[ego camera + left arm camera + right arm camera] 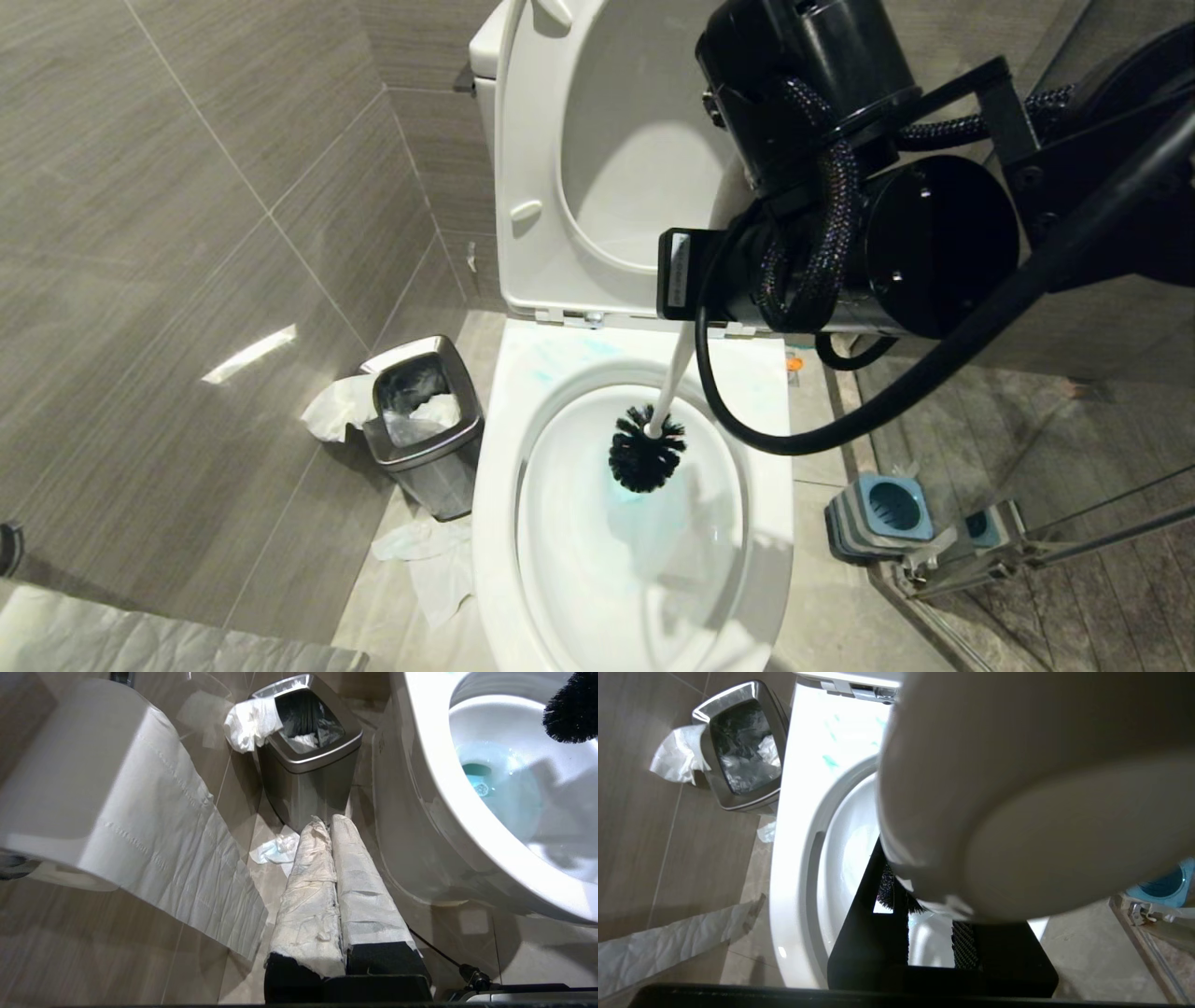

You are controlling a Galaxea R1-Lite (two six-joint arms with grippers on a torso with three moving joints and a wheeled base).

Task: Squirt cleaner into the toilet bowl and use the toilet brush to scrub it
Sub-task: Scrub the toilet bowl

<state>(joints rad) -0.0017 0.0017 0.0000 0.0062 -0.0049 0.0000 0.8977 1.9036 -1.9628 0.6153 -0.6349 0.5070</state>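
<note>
Gripping the toilet brush [665,392] handle, the right tool [930,933] is holding bristles below it, needing firm sweeps around the toilet bowl [495,485] wall.

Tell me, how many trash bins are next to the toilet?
1. The steel bin stands on the floor left of the toilet bowl, against the wall. None else shows.

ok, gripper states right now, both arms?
Left gripper: shut, empty, parked beside the toilet bowl.
Right gripper: shut on the toilet brush.
</note>
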